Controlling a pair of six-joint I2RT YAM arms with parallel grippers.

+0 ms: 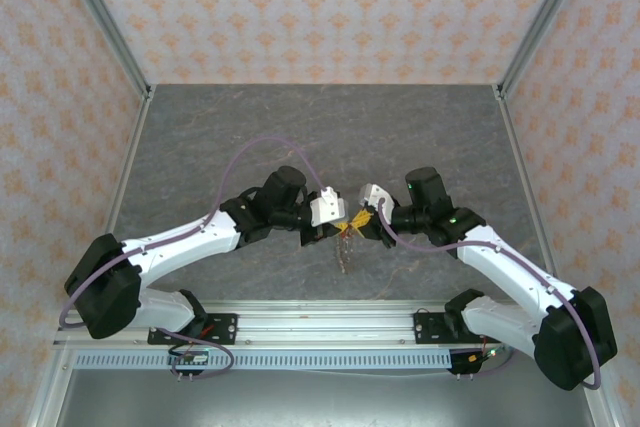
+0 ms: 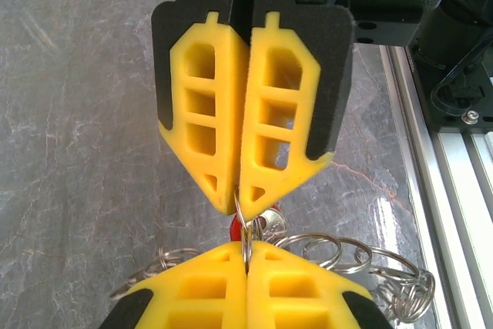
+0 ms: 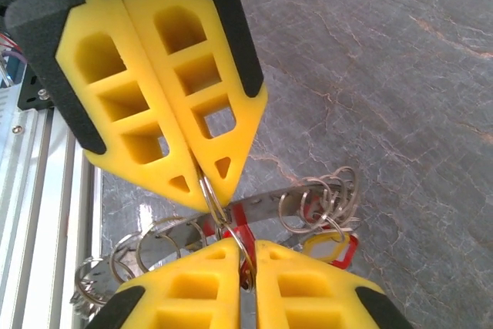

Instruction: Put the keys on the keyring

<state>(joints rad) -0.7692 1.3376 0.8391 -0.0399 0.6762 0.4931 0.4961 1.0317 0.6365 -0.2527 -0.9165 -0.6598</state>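
Keyring [image 2: 243, 225] was pinched above the table [image 1: 300, 137], tip to tip: left gripper [image 2: 246, 250] & right gripper [image 3: 246, 246] each clamped shut on it. Keys [image 3: 327, 246] dangled just below w/ spare rings [image 2: 339, 252]. IMO hold one side firm, twist slow so the coil doesn't slip.

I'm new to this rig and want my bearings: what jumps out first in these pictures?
The left gripper and right gripper meet tip to tip above the near middle of the grey table, both shut on thin wire rings. Below them dangles a tangle of more rings on a flat metal strip, with a yellow key head and a red key head.
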